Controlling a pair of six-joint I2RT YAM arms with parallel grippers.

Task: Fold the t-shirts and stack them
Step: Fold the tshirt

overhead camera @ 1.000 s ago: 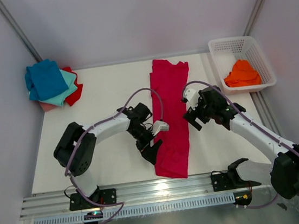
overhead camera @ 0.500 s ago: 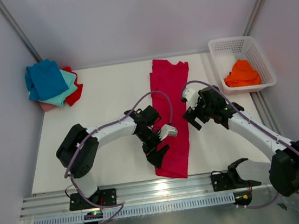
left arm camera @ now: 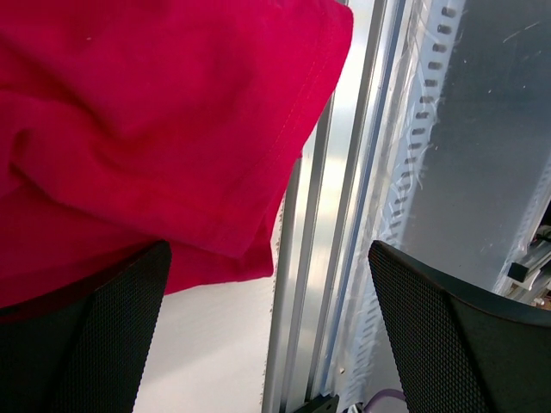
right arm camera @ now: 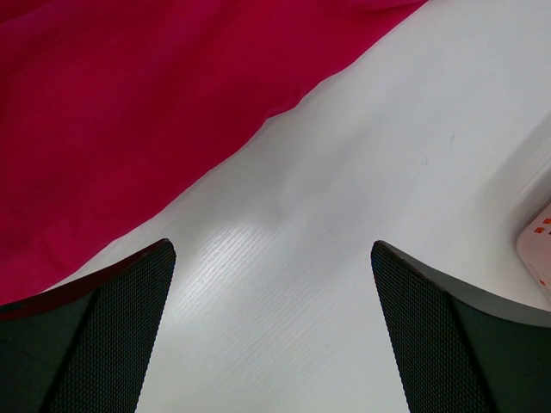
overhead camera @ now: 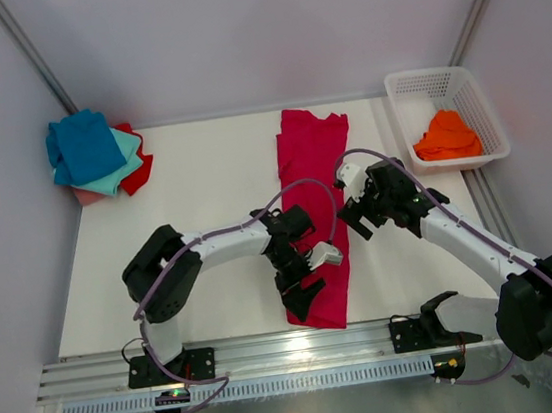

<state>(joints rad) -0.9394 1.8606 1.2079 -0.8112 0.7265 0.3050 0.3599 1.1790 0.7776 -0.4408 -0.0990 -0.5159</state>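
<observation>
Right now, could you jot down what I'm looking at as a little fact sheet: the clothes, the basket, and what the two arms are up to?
main shirt: crimson t-shirt, lying as a long narrow strip from the far edge to the near edge
left tool: open, over the strip's near end, holding nothing
right tool: open, at the strip's right edge, holding nothing
far-left corner: pile of shirts, blue on top
far-right corner: white basket with an orange t-shirt inside

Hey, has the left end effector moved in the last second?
Yes. The left end effector has shifted rightward and closer to the aluminium rail at the table's near edge, over the crimson t-shirt's near end.
</observation>
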